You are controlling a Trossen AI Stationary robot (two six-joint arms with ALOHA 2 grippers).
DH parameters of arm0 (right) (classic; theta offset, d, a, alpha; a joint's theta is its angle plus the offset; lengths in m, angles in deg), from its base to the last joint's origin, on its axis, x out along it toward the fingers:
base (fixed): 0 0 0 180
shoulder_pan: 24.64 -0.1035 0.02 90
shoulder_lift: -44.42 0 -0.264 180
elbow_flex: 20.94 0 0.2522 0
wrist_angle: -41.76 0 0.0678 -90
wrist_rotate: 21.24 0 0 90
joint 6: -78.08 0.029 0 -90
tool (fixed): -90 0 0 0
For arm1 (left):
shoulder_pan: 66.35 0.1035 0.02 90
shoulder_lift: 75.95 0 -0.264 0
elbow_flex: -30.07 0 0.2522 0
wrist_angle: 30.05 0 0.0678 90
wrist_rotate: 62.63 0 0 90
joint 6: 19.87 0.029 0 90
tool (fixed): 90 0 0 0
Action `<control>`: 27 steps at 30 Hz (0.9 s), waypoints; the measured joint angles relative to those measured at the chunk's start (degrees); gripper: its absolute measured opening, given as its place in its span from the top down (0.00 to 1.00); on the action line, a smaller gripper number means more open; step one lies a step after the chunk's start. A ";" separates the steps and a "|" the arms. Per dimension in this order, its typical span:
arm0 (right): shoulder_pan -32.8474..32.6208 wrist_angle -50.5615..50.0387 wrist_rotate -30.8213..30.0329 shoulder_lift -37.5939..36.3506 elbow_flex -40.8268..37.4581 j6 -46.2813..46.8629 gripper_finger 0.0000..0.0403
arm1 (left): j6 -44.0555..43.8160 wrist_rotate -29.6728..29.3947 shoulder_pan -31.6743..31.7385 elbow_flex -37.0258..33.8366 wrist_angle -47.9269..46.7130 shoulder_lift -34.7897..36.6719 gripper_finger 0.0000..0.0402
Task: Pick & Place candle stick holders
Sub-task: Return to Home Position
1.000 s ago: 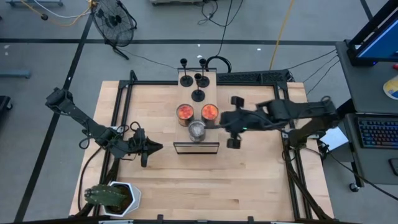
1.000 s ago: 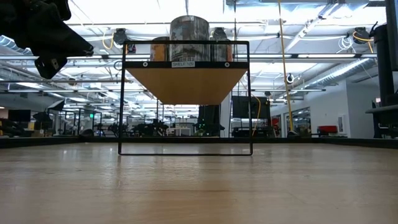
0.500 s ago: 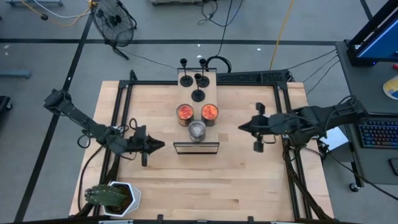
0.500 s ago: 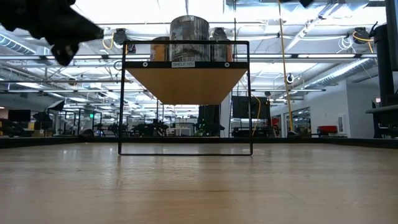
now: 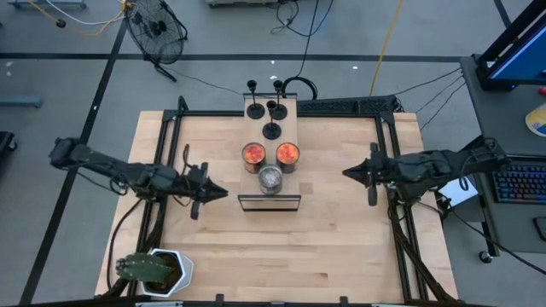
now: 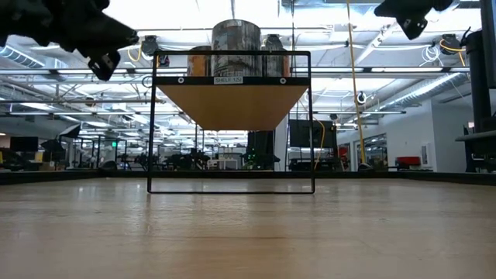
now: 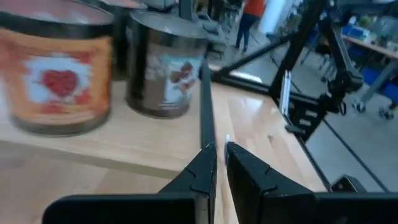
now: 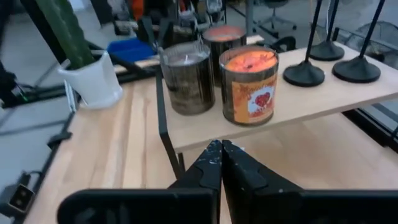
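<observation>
While both arms hang above the table (image 5: 213,247), one on each side of the wooden shelf (image 5: 254,115), we find the left gripper (image 5: 220,193) and the right gripper (image 5: 345,173) empty, each with its fingers drawn together and pointing at the shelf. We locate the candle stick holders (image 5: 271,130) upright at one end of the shelf, beside two orange candles (image 5: 253,154) and a brown candle (image 5: 270,179), well apart from both grippers.

My bench (image 5: 299,247) is pale, smooth wood; the candle stick holders (image 8: 305,73) look matte black, the candle jars (image 8: 249,87) glossy.
</observation>
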 joint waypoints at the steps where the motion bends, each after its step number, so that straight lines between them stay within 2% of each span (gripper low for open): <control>1: 0.00 0.68 0.02 -0.97 -0.67 0.03 1.00 | -0.11 -0.51 0.06 -0.80 -0.33 1.66 0.90; 6: 0.00 3.48 0.30 -4.50 -3.93 2.14 0.99 | -2.03 -3.62 -2.14 -8.52 4.50 10.56 0.90; 11: 0.00 8.88 5.55 -5.81 -8.70 0.63 0.99 | -0.33 -6.82 -5.62 -13.83 7.13 18.95 0.90; 14: 0.00 12.38 8.94 -6.29 -12.06 -1.30 1.00 | 2.70 -7.27 -6.55 -13.90 4.01 22.66 0.90; 17: 0.09 11.09 8.72 -7.77 -13.62 -2.16 0.99 | 3.24 -8.03 -6.20 -13.92 0.07 25.92 0.90; 22: 0.98 8.80 8.79 -13.54 -13.73 -2.20 0.99 | 3.60 -5.75 -4.69 -13.92 -5.80 31.27 0.90; 27: 0.98 12.09 8.86 -19.29 -16.73 -2.26 0.99 | 6.20 -3.71 -2.58 -13.92 -10.14 36.99 0.90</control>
